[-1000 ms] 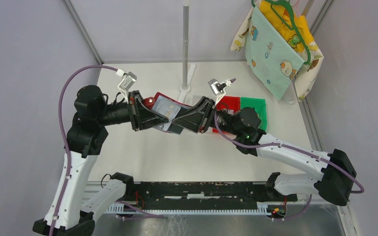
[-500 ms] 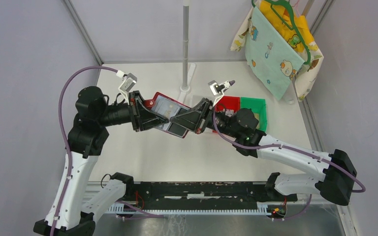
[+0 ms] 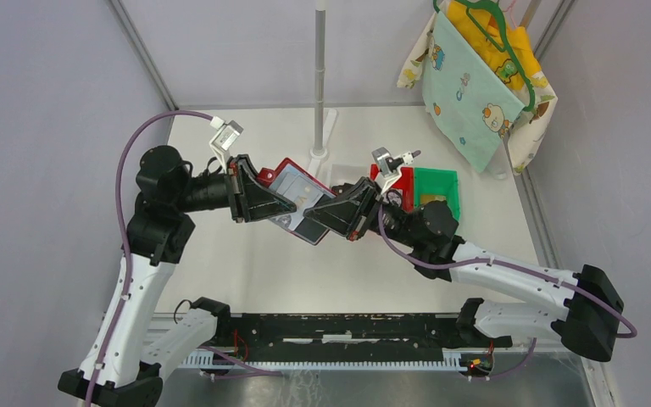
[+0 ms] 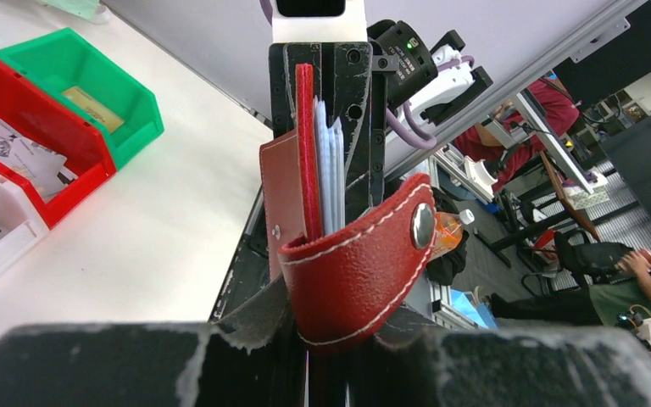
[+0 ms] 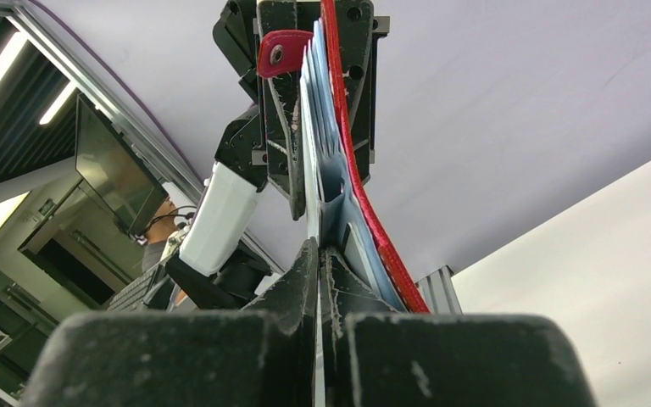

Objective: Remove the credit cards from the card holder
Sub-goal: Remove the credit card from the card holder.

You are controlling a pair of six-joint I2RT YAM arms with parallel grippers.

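Both grippers have shifted a little toward the red plastic bin (image 3: 404, 181) since a second ago. Now the left gripper (image 3: 292, 207) is clenched on the glossy red folding card holder (image 3: 286, 167), which hangs in the air just beside that bin, on the side of the left arm. The right gripper (image 3: 312, 219) pinches the edge of the thin grey-blue credit cards (image 3: 309, 197), which sit still inside the holder.

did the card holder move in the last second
Yes. The card holder has shifted right and slightly toward the near edge, so its far red corner is now closer to the pole base.
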